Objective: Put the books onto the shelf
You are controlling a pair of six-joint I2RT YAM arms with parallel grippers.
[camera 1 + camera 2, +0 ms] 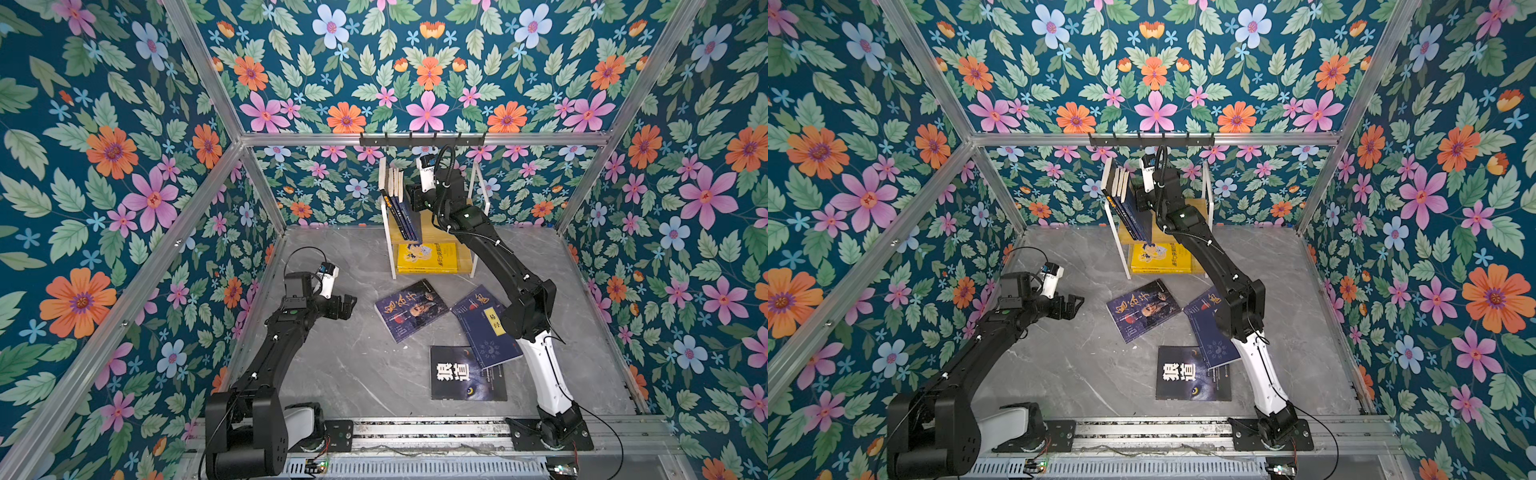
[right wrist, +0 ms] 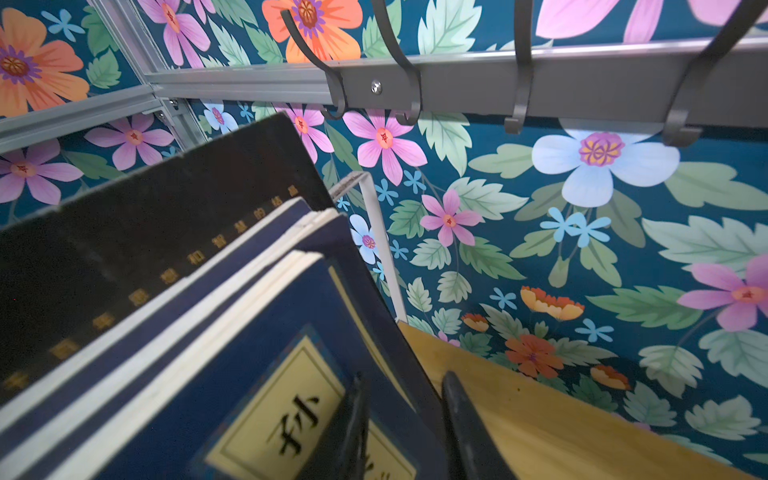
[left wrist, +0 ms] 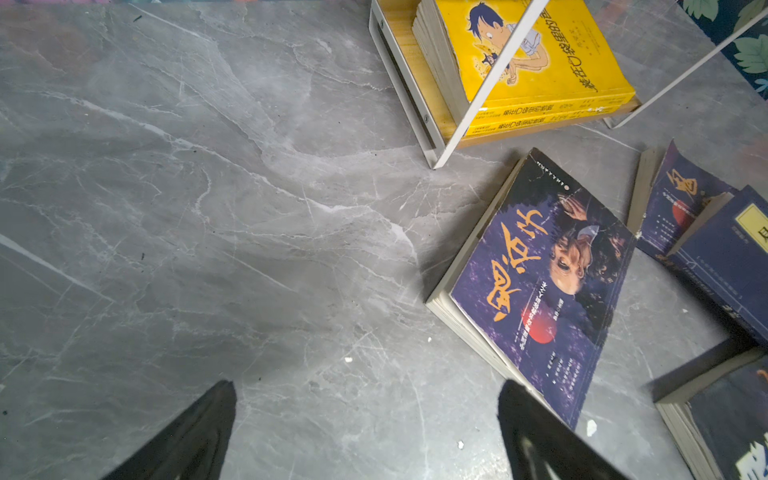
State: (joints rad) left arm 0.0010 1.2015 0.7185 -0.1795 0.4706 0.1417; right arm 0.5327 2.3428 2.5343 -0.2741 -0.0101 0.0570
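The shelf (image 1: 390, 257) (image 1: 1123, 257) stands at the back wall. On its top board several books (image 1: 399, 203) (image 1: 1125, 199) lean left. My right gripper (image 1: 412, 199) (image 2: 405, 376) is part open by the outermost navy book (image 2: 399, 353) of that row. A yellow cartoon-boy book (image 1: 428, 257) (image 3: 536, 54) lies on the lower board. On the table lie a dark portrait book (image 1: 411, 309) (image 3: 540, 282), a navy book with a yellow label (image 1: 490, 332) and a black wolf-eye book (image 1: 465, 374). My left gripper (image 1: 349, 307) (image 3: 370, 388) hangs open and empty above the table, left of the portrait book.
A black hook rail (image 1: 422, 140) (image 2: 457, 83) runs along the back wall just above the shelf. Floral walls with aluminium posts close in the grey marble table (image 1: 340, 365) on three sides. A second portrait book (image 1: 469, 301) lies partly under the navy one.
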